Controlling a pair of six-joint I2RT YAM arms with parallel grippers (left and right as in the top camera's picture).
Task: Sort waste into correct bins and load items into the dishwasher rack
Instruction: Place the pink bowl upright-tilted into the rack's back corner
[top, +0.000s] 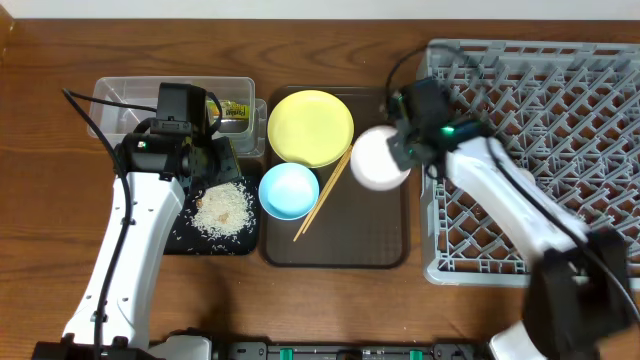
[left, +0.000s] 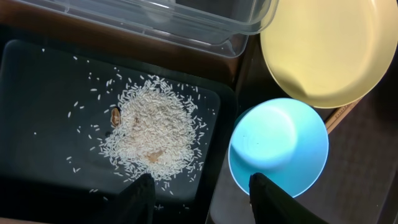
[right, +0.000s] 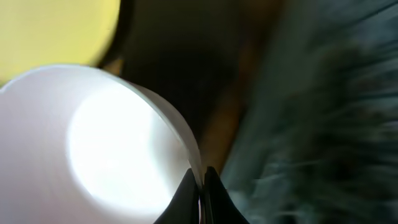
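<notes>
The white bowl (top: 378, 158) was held by its rim in the right gripper (right: 200, 186), the jaws pinched shut on its thin wall, over the right edge of the brown serving tray (top: 385, 245). The dishwasher rack (top: 560, 120) lay just beyond, on that arm's own side. The left gripper (left: 199, 193) was held half open and empty above the rice (left: 152, 130) in the black tray (left: 37, 93).

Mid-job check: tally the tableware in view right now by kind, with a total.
Bowls: 2, the light blue bowl and the white bowl
Plates: 1, the yellow plate
Chopstick pairs: 1, the wooden chopsticks
Total: 4
</notes>
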